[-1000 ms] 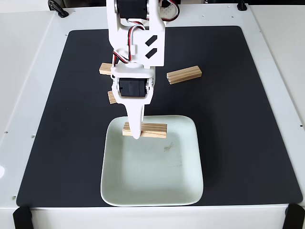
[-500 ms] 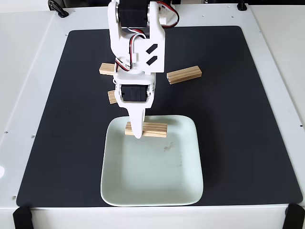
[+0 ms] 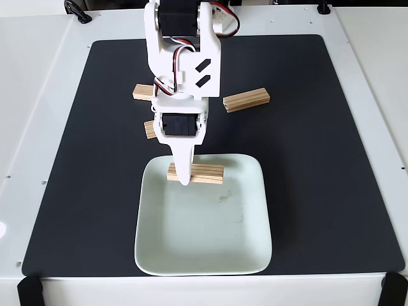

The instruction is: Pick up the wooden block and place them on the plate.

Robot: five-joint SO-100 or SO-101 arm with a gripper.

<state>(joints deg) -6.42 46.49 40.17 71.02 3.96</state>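
Observation:
The pale green plate lies at the near middle of the black mat. My gripper points down over the plate's far edge. It is shut on a wooden block, which lies crosswise just above or on the plate's far part. A second wooden block rests on the mat to the right of the arm. Another block pokes out from behind the arm on the left. A third peeks out lower down, mostly hidden by the gripper's body.
The black mat covers most of the white table. The arm's white body rises from the far middle. Black clamps sit at the near corners.
Over the last second the arm came down slightly and the held block shifted a little right with it. It has barely moved in the last half second.

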